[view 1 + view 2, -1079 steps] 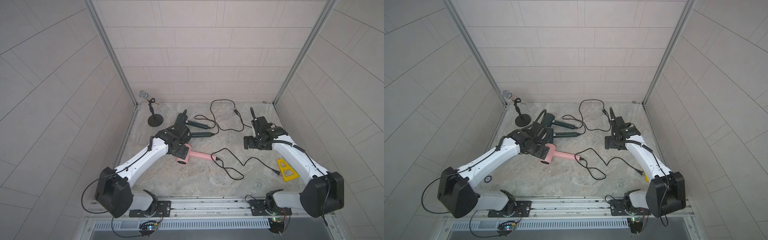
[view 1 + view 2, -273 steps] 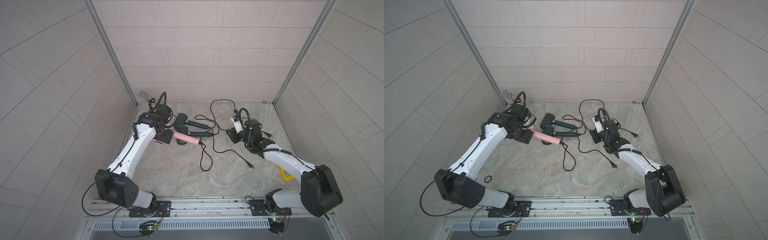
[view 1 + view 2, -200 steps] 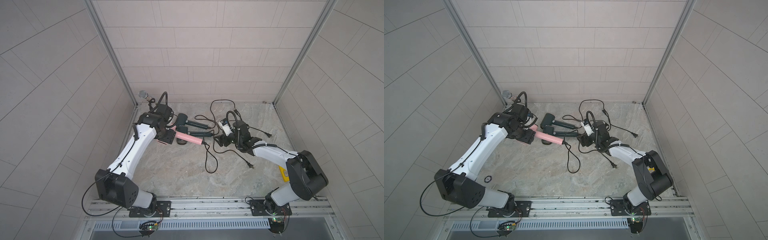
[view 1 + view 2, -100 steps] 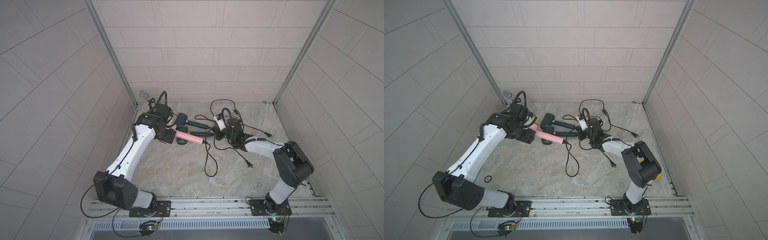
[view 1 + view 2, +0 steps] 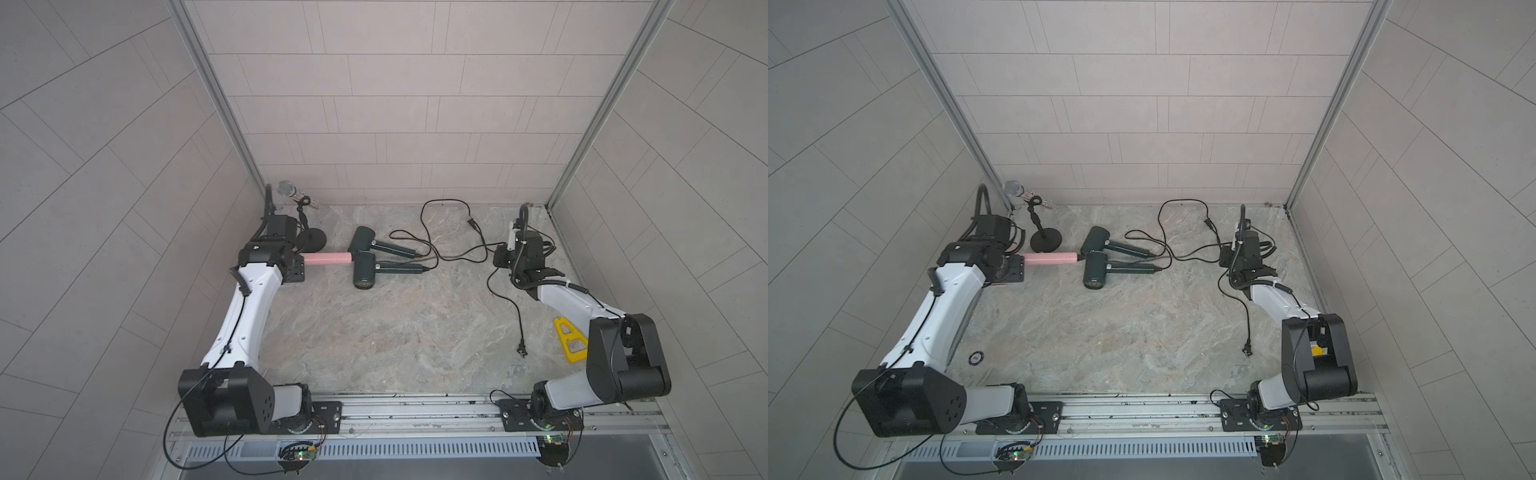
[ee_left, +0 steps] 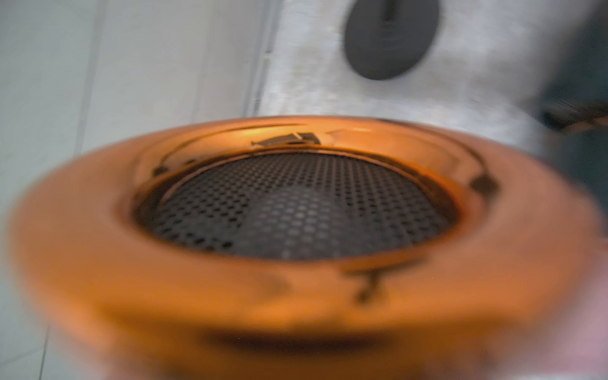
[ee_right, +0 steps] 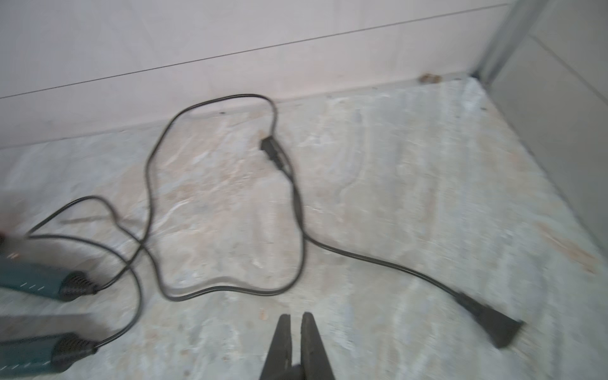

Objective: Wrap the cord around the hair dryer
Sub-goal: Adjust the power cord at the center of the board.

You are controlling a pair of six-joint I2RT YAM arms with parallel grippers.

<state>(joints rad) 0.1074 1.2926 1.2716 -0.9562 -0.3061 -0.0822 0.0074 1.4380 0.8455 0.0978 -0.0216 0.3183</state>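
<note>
My left gripper (image 5: 297, 267) is shut on the head of the pink hair dryer, whose pink handle (image 5: 328, 258) sticks out level to the right. The dryer's copper rear ring and mesh grille (image 6: 296, 204) fill the left wrist view and hide the jaws. The handle's end lies behind a green dryer. At the right, my right gripper (image 5: 500, 257) is shut on the black cord (image 5: 517, 307). From it the cord runs forward to its plug (image 5: 522, 353). In the right wrist view the fingertips (image 7: 285, 324) stand almost together, with no cord between the tips.
Two dark green hair dryers (image 5: 361, 240) (image 5: 365, 272) lie beside the pink handle. Their cords loop toward the back wall, with plugs (image 7: 271, 151) (image 7: 493, 329). A microphone stand (image 5: 311, 240) is behind the left gripper. A yellow triangle (image 5: 569, 338) and a small ring (image 5: 974, 358) lie near the front.
The right gripper closed on the cord near the dryers, then swung to the right. The loose loop on the floor has been drawn out and the plug slid forward-right. The left arm moved left with the pink dryer.
</note>
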